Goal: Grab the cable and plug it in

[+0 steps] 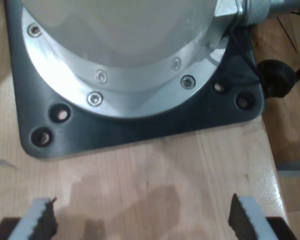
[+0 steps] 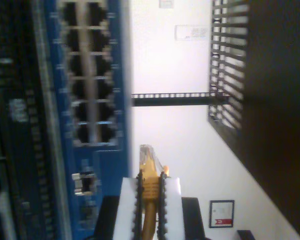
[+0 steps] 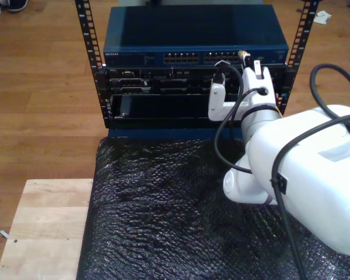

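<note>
The cable (image 2: 150,186) is yellow-orange, and its clear plug (image 2: 148,156) sticks out past the pads of my second gripper (image 2: 150,192), which is shut on it. The plug tip hangs just in front of the blue network switch (image 2: 115,150), close to its rows of ports (image 2: 87,75), apart from them. In the exterior view my second gripper (image 3: 249,63) holds the plug (image 3: 243,54) at the right part of the switch (image 3: 192,35) face. My first gripper (image 1: 140,220) is open over bare wood, with nothing between its fingers (image 1: 40,222).
The switch tops a black rack (image 3: 163,93) with perforated posts. A black bubble mat (image 3: 157,216) lies in front of it, and a wooden table (image 3: 44,227) is at the exterior view's lower left. A dark base plate (image 1: 140,125) with a silver flange lies ahead of my first gripper.
</note>
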`<state>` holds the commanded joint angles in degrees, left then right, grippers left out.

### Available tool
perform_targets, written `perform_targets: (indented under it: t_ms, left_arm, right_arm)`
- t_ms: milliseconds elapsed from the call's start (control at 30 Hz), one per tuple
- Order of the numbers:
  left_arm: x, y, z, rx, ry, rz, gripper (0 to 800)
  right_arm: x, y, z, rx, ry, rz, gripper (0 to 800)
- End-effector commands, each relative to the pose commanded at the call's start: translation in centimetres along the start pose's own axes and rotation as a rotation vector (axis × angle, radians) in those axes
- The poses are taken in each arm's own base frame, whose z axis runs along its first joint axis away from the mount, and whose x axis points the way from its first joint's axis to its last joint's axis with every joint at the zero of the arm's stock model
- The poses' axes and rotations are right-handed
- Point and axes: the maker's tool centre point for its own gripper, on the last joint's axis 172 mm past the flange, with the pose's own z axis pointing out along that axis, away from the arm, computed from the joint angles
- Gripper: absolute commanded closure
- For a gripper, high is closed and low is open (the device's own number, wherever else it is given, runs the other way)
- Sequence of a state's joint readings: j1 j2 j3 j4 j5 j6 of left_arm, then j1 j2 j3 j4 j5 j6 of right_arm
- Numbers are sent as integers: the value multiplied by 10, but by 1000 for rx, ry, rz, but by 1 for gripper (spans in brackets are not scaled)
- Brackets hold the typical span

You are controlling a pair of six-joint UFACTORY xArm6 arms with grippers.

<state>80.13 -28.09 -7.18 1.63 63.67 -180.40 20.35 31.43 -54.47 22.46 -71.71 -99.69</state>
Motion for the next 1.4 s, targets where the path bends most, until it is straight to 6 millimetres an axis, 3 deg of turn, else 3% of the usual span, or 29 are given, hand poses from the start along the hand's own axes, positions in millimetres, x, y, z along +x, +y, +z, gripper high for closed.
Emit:
perform_targets:
  t_ms: [767,1400]
  left_arm:
    - [0,0,0,0,0,2,0]
    - [0,0,0,0,0,2,0]
  right_arm:
    - [6,-8,19,-16,-6,12,800]
    - [5,-17,21,-4,-15,13,800]
